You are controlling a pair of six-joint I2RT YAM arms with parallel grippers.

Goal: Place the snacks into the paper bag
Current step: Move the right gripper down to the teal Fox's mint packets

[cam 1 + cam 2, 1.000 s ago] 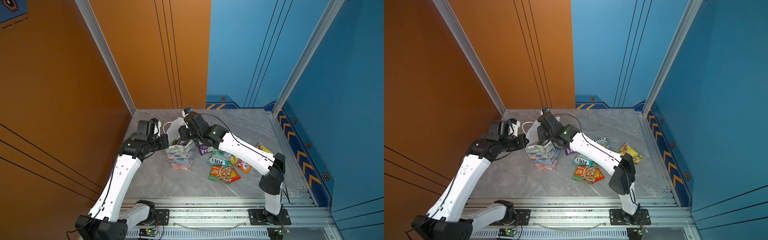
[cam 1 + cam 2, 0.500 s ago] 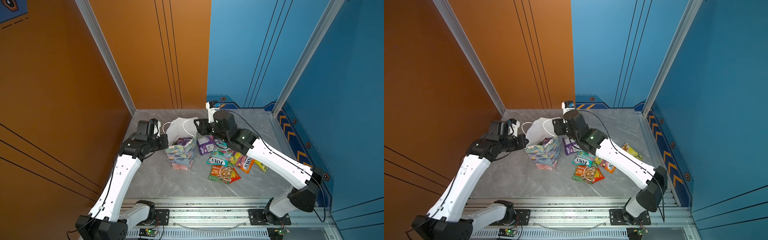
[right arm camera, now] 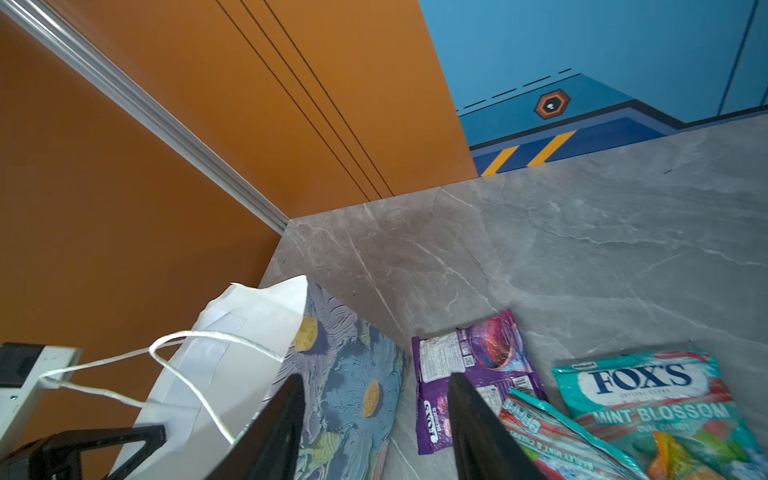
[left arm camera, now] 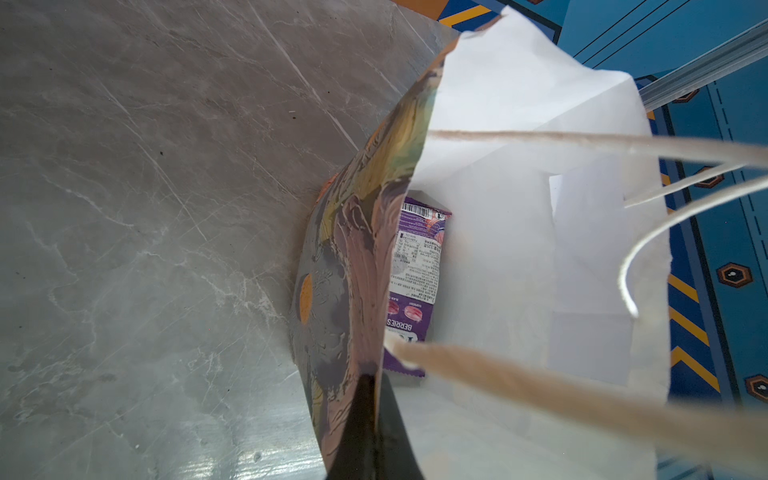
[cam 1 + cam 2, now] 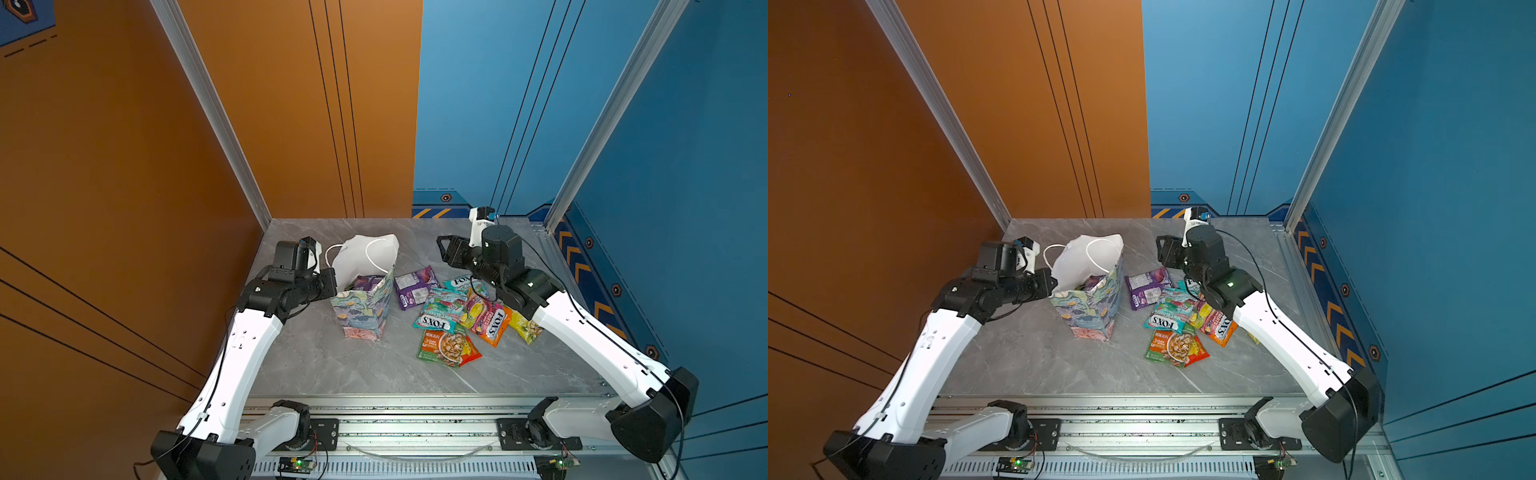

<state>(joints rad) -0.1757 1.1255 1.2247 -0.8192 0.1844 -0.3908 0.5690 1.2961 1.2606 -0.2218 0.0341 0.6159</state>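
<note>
The floral paper bag (image 5: 365,309) (image 5: 1090,309) stands upright, mouth open. My left gripper (image 4: 372,382) (image 5: 332,286) is shut on the bag's near rim (image 4: 357,249). One purple snack packet (image 4: 415,270) lies inside the bag. My right gripper (image 3: 376,378) (image 5: 444,251) (image 5: 1163,251) hangs open and empty, raised behind the pile, to the right of the bag (image 3: 345,374). On the table lie a purple packet (image 5: 415,284) (image 3: 478,365), teal FOX'S bags (image 5: 442,309) (image 3: 640,395), an orange FOX'S bag (image 5: 488,318), a green-orange sachet (image 5: 446,345) and a yellow-green sachet (image 5: 525,326).
Orange wall panels (image 5: 291,124) close the left and back, blue panels (image 5: 665,166) the right. The grey marble tabletop (image 5: 374,374) ends at a metal rail (image 5: 415,415) in front. The bag's white cord handles (image 4: 540,141) hang loose over its mouth.
My right gripper has pulled back from over the bag's mouth to the right and rear, and its jaws have widened. The left gripper has kept its hold on the bag.
</note>
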